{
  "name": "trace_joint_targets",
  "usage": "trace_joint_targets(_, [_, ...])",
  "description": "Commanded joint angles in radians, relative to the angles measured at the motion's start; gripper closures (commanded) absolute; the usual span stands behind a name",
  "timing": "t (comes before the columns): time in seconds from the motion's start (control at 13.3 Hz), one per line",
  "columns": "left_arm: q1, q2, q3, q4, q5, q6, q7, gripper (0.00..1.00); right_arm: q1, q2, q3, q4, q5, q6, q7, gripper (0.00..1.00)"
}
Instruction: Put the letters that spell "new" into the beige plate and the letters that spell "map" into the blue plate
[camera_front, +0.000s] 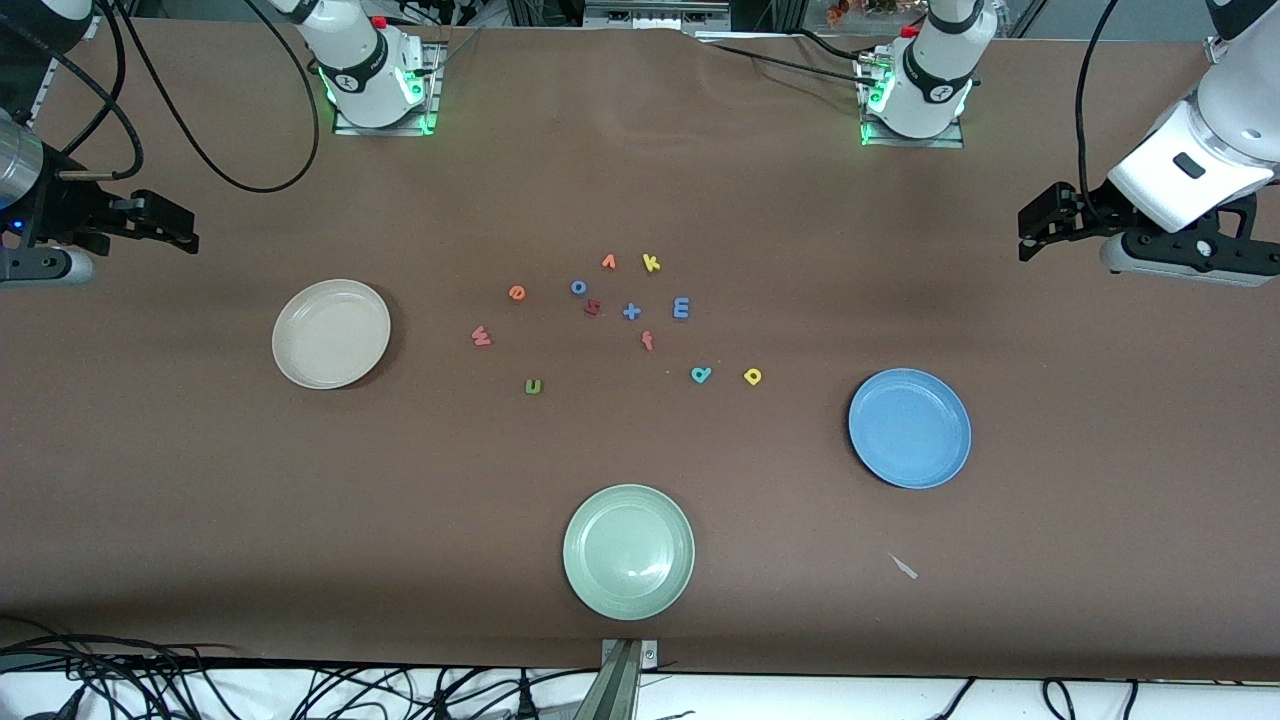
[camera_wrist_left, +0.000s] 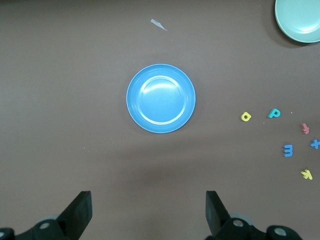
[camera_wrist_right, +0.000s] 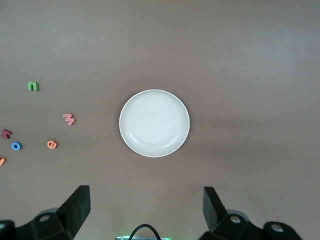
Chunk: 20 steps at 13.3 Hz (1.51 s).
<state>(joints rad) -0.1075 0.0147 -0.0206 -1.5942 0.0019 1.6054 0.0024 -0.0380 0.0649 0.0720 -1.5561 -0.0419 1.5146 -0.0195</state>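
Fingers (camera_wrist_left: 80, 210) of left gripper (camera_wrist_left: 148, 212) spread wide over blue plate (camera_front: 909, 428), grasping nothing. Same for right gripper (camera_wrist_right: 146, 210) over beige plate (camera_front: 331, 333). Both plates bare. Many letters scattered mid-counter (camera_front: 200, 500), among them green n (camera_front: 533, 386), orange e (camera_front: 517, 293), pinkish w (camera_front: 481, 337), blue m (camera_front: 681, 308), teal p (camera_front: 701, 375), yellow a (camera_front: 753, 376). Nothing done yet.

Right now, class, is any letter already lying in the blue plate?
No: the blue plate holds nothing, and the yellow a and teal p lie on the table beside it.
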Motion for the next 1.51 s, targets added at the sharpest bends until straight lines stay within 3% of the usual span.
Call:
trace_joint_targets(0.0, [-0.003,0.002,-0.007,0.013,0.021,0.004,0.001,0.00,-0.003,0.003,0.003,0.013,-0.010,-0.002,-0.002,0.00])
trace_joint_targets(0.83, [-0.003,0.004,-0.047,0.013,0.052,-0.005,-0.016,0.00,-0.003,0.003,0.003,0.011,-0.010,-0.002,-0.002,0.00])
trace_joint_targets(1.43, [0.029,0.002,-0.032,0.013,0.076,-0.038,-0.002,0.00,-0.003,0.001,0.003,0.011,-0.012,-0.002,-0.002,0.00])
